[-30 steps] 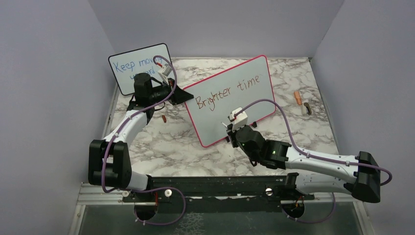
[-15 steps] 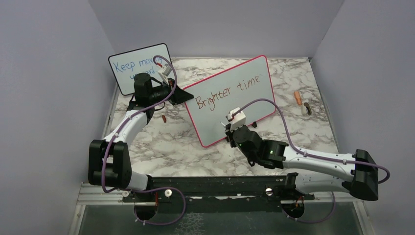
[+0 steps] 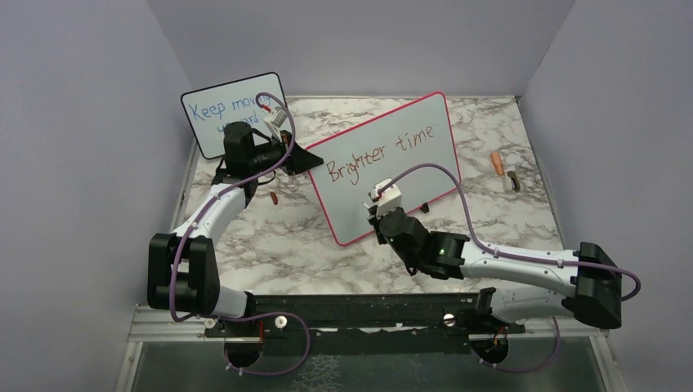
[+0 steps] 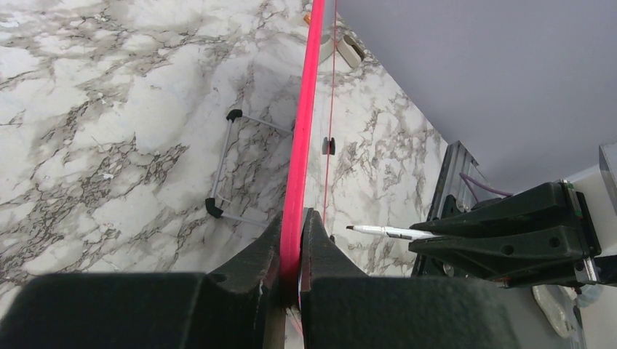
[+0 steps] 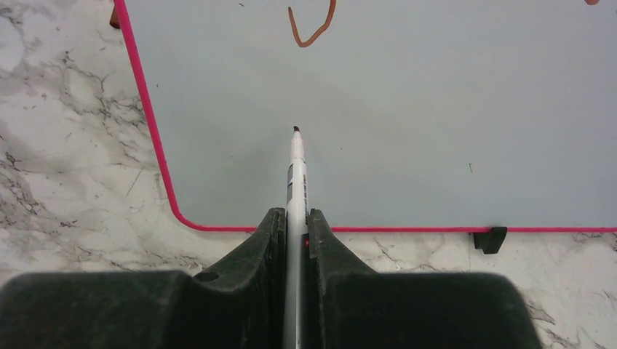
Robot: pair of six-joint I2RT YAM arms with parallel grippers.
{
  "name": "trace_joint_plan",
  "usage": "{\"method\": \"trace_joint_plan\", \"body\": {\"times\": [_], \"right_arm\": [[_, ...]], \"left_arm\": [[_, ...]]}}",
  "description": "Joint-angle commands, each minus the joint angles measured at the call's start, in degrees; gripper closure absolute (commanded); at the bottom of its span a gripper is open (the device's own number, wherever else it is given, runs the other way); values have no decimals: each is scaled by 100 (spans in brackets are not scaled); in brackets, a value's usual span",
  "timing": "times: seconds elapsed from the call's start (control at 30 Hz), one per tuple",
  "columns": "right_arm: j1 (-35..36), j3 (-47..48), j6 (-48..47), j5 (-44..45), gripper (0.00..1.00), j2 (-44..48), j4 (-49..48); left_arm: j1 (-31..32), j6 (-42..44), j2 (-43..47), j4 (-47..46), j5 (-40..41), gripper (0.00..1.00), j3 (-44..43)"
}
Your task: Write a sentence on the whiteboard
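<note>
Two words of the sentence (image 3: 388, 151) top the whiteboard (image 3: 425, 175), propped on the tabletop (image 3: 270, 237). Its pink frame is clamped by the left pincer (image 4: 293, 222); the right pincer (image 5: 295, 218) grips the marker (image 5: 296, 163) (tip toward the bare lower left): press lightly, board steadied.

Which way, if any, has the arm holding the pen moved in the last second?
Yes. The right gripper, holding the pen, has shifted left along the lower part of the whiteboard, toward its lower-left corner; the whiteboard itself stayed put.
</note>
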State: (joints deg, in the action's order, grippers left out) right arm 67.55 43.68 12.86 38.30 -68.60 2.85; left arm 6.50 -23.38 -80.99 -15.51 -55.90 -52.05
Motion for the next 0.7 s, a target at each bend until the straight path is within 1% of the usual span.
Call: {"method": "trace_joint_plan", "body": {"times": [0.0, 0.67], "right_arm": [[48, 159, -87, 315, 99, -123, -423], [48, 193, -150, 572, 99, -593, -789]], "left_arm": [[18, 395, -121, 426, 749, 100, 125], [20, 404, -120, 435, 747, 100, 113]]}}
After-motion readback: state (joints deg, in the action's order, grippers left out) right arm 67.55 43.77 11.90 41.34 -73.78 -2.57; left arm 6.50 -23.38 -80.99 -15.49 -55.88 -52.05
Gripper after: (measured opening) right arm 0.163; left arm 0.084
